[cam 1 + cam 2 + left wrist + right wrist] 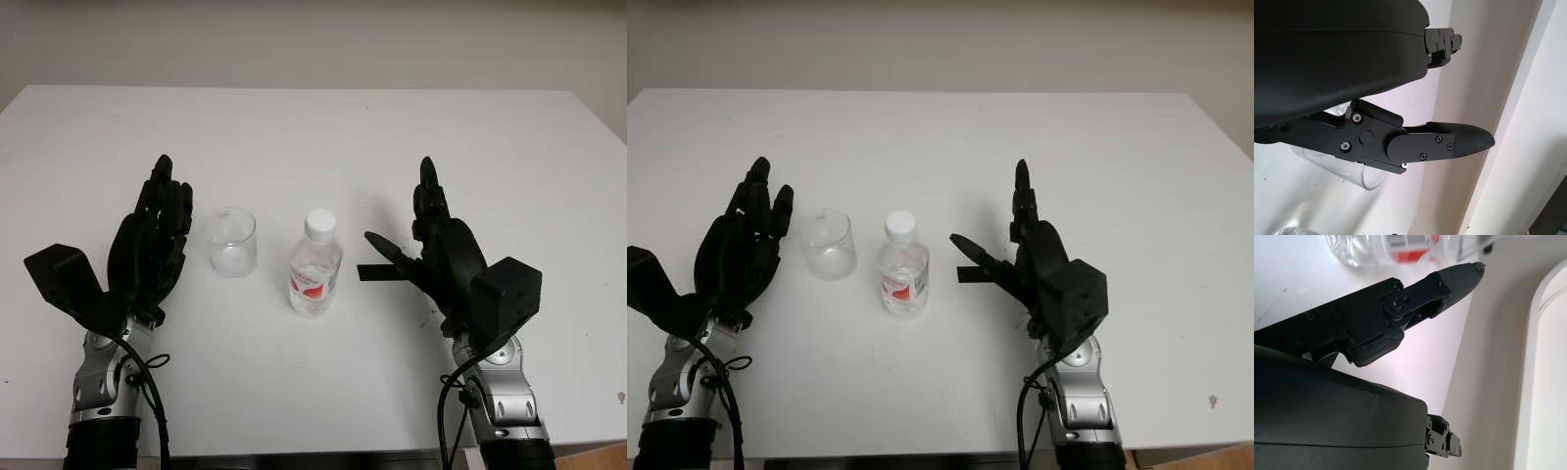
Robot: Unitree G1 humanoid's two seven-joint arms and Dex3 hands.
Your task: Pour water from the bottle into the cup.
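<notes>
A small clear bottle [314, 266] with a white cap and red label is standing upright mid-tabletop [313, 127], nearer the front edge, holding water. Just beside it, a clear cup [231, 242] is sitting, seemingly empty. The left hand [152, 240] and right hand [436, 245] are hovering open, flanking them and holding nothing.

Cup [231, 242] stands left of bottle [314, 264] on table [323, 137].

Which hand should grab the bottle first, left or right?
Right, probably. The right hand is open beside the bottle with bare table between them. The left hand, also open, sits beside the cup, which stands between it and the bottle, whose cap is on.
</notes>
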